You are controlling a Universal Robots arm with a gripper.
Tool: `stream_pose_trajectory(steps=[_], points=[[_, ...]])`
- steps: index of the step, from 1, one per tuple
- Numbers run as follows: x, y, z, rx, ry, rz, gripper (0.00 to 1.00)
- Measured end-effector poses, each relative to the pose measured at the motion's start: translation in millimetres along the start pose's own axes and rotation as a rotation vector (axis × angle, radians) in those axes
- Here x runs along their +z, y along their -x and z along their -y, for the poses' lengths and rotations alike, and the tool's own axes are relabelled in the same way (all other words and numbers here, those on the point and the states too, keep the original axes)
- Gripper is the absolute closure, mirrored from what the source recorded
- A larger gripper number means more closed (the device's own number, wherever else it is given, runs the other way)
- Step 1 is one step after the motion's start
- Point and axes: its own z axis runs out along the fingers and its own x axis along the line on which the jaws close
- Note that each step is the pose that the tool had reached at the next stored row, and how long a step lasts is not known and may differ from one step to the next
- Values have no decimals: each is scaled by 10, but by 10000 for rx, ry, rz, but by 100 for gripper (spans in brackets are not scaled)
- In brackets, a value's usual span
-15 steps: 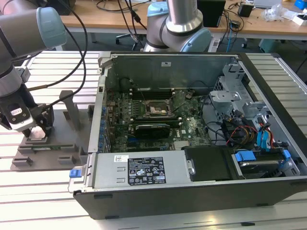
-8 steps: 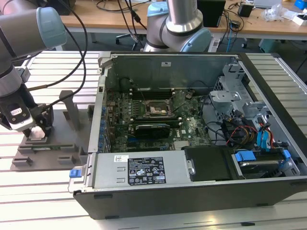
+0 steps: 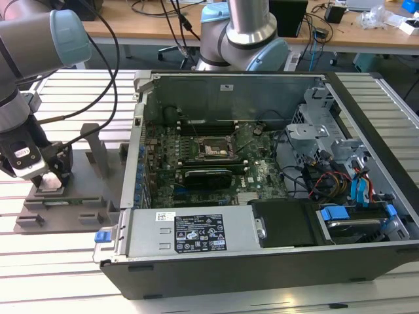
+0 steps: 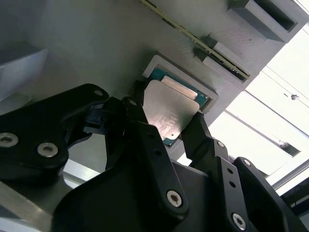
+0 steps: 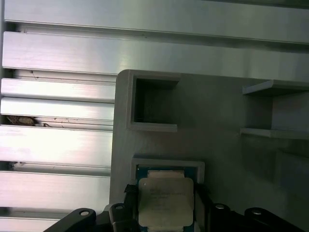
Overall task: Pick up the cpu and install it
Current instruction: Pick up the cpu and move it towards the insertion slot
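Observation:
The cpu (image 4: pixel 170 107), a small square chip with a silvery top plate, lies in a pale-rimmed square recess of the grey fixture plate (image 3: pixel 65 210) at the exterior view's left. My gripper (image 3: pixel 50 178) is down over that recess. In both wrist views its black fingers (image 4: pixel 136 115) press against two opposite edges of the cpu (image 5: pixel 165 199), so the gripper (image 4: pixel 166 121) is shut on it. The chip still rests level in its recess. The dark square socket (image 3: pixel 211 149) sits on the motherboard inside the open computer case (image 3: pixel 196 235).
A long black card (image 3: pixel 208 174) lies just in front of the socket. Cables and drive bays (image 3: pixel 340 176) fill the case's right side. Upright tabs (image 3: pixel 98 154) and an open pocket (image 5: pixel 152 101) stand on the fixture plate. A second robot arm (image 3: pixel 245 33) stands behind the case.

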Motion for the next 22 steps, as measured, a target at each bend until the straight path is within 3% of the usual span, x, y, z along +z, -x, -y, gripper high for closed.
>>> stream_pose_trajectory(steps=[9, 22], points=[[-6, 0, 1, 0, 0, 2, 45], [-137, 4, 3, 1, 0, 1, 45]])
